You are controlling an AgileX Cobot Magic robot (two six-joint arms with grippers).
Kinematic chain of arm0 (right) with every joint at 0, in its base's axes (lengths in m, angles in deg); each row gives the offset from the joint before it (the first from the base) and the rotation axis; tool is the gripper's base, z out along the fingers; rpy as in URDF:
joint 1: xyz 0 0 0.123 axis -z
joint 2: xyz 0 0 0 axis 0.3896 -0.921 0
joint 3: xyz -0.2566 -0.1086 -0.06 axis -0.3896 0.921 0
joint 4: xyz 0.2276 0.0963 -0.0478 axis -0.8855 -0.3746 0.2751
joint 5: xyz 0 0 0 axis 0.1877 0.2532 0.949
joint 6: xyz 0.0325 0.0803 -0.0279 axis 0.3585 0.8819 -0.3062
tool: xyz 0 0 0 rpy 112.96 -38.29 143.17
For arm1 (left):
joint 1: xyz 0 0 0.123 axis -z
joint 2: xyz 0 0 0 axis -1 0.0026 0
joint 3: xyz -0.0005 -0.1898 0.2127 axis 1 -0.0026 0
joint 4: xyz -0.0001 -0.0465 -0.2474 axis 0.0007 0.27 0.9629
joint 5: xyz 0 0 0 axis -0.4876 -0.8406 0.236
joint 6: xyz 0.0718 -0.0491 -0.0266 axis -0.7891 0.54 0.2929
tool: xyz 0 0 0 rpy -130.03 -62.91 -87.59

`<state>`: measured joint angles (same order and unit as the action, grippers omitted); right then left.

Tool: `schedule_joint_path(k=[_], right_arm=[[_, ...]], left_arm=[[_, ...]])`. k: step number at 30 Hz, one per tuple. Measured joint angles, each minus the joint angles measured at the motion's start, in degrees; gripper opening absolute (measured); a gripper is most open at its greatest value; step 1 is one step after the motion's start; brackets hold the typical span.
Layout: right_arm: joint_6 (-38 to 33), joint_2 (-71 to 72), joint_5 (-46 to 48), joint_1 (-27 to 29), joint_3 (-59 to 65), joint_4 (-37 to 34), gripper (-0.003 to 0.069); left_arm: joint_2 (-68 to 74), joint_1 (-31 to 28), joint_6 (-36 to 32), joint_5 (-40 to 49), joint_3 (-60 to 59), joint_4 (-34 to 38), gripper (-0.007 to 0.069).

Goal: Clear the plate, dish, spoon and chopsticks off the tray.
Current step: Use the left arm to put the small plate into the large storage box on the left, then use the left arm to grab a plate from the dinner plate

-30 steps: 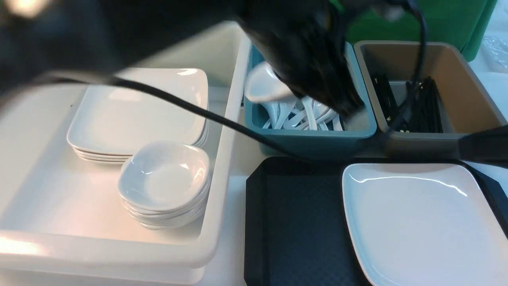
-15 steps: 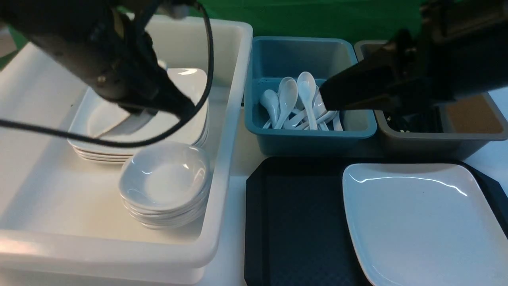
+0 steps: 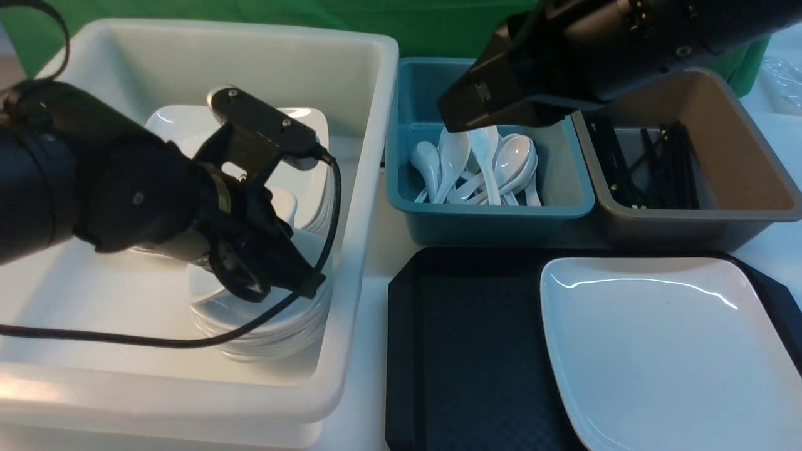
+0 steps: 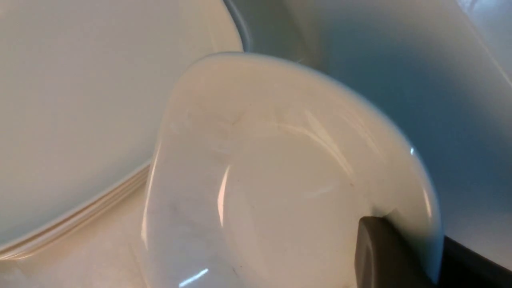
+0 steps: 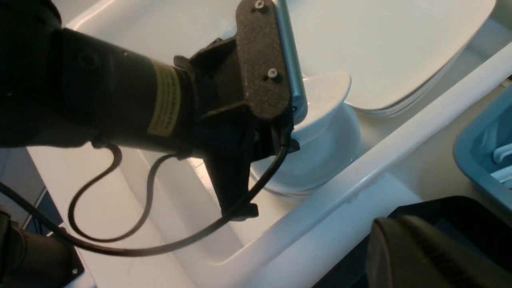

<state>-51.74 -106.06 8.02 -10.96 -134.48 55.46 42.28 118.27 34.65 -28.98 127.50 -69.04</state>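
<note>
Holding tilted dish [image 5: 324, 90] over dish stack [image 5: 320, 160], left tool [image 5: 298, 114] seemingly pinching rim.

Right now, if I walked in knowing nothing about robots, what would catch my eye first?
Probably the black left gripper deep in the big white tub on the left, holding a small dish tilted over a stack of similar dishes. Next, the large white plate lying alone on the right of the black tray in front, and the teal bin behind it, full of white spoons.
</note>
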Motion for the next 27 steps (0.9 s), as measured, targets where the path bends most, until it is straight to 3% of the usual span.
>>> schedule_joint_path(k=[3, 5, 6, 8, 9, 12, 16, 20, 22, 25, 26, 27], right_arm=[[0.00, -0.05, 0.00, 0.00, 0.00, 0.00, 0.0024], [0.00, -0.16, 0.06, 0.00, -0.06, 0.05, 0.0024], [0.00, -0.16, 0.06, 0.00, -0.06, 0.05, 0.0024], [0.01, -0.16, 0.26, 0.00, -0.06, 0.12, 0.0027], [0.01, -0.16, 0.48, 0.00, -0.06, 0.31, 0.0028], [0.07, -0.16, 1.30, 0.00, -0.10, 2.49, 0.0031], [0.72, -0.16, 2.64, 0.00, -0.25, 5.47, 0.0036], [1.32, 1.19, 4.24, 1.28, -0.25, 9.76, 0.0037], [2.69, 2.97, 6.37, 3.11, -0.25, 13.43, 0.0037], [4.74, 6.36, 11.37, 7.37, -0.25, 18.87, 0.0037], [5.04, 6.87, 12.24, 8.47, -0.25, 19.54, 0.0037], [5.87, 8.77, 14.94, 11.24, 0.25, 21.48, 0.0037]], left_arm=[[0.00, 0.00, -0.49, -0.79, -0.91, 1.17, 0.0122], [0.00, 0.00, -0.59, -1.04, -1.42, 1.52, 0.0225], [0.00, 0.00, -0.59, -1.04, -1.44, 1.52, 0.0235], [-0.59, 0.00, -0.01, -0.91, -1.44, 2.48, 0.0383], [-0.86, 0.00, 0.13, -0.68, -1.44, 3.07, 0.0419], [-2.54, 0.00, 0.39, 1.24, -0.89, 5.86, 0.0514], [-5.39, 0.00, 0.67, 4.22, 1.57, 11.73, 0.0573], [-7.38, 0.00, 1.03, 5.12, 4.76, 21.36, 0.0535], [-7.22, 0.00, -0.32, 6.87, 7.53, 25.46, 0.0449], [-5.43, 0.27, -1.85, 9.55, 12.32, 27.95, 0.0228], [-5.24, 0.43, -2.07, 9.69, 12.66, 28.02, 0.0211], [-3.76, 1.20, -2.72, 10.68, 15.46, 28.27, 0.0097]])
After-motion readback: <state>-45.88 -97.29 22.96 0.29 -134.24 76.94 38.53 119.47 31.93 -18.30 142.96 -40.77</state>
